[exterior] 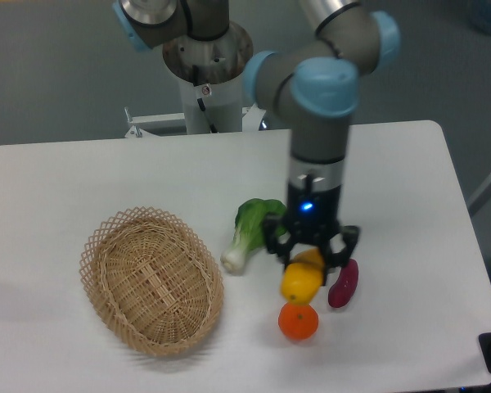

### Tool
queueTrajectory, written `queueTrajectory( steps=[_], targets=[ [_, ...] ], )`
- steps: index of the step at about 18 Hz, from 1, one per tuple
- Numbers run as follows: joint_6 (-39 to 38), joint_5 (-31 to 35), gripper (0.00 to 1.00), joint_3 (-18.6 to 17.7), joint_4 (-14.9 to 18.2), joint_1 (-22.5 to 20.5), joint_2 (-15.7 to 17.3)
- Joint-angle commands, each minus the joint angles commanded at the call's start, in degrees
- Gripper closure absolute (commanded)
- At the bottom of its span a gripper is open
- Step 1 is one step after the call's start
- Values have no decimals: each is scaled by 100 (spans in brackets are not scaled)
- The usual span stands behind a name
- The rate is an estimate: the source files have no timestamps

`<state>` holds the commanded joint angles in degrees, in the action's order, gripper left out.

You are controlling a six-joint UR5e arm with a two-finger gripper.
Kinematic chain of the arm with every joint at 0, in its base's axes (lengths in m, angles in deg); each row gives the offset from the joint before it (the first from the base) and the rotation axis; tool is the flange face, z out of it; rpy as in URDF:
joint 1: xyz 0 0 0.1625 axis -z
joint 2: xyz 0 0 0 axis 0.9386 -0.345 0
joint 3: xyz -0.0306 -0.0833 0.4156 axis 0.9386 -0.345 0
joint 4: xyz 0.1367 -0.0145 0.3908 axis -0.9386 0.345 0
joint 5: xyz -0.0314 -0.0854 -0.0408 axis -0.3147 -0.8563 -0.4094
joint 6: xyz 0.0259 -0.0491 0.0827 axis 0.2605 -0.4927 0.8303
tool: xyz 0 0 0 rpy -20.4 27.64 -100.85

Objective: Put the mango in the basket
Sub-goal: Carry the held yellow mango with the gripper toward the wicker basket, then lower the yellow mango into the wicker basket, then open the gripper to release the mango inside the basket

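Gripping from above, the pincer [309, 255] has its two black fingers clamped on the upper end of the mango [301, 280], which hangs tilted beneath it; the fruit's lower end is well clear of the table. A white table [106, 176] with rounded corners carries everything, with grey floor behind and the arm's base at the far edge. Just below the mango sits a round orange [299, 322], and a purple sweet potato [343, 283] lies just to its right. Bok choy [249, 231] lies to the left, the empty wicker basket [151, 280] farther left, almost touching it.
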<state>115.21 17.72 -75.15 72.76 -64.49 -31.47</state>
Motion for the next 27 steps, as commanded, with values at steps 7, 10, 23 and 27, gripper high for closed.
queueTrajectory(
  steps=[7, 10, 23, 27],
  targets=[
    [-836, 668, 55, -176, -53, 1064, -448],
    [-1188, 668, 55, -211, -44, 1336, -492],
    [-1091, 695, 55, -510, -88, 1733, -888],
    [-1012, 695, 54, -510, -88, 1733, -905]
  ],
)
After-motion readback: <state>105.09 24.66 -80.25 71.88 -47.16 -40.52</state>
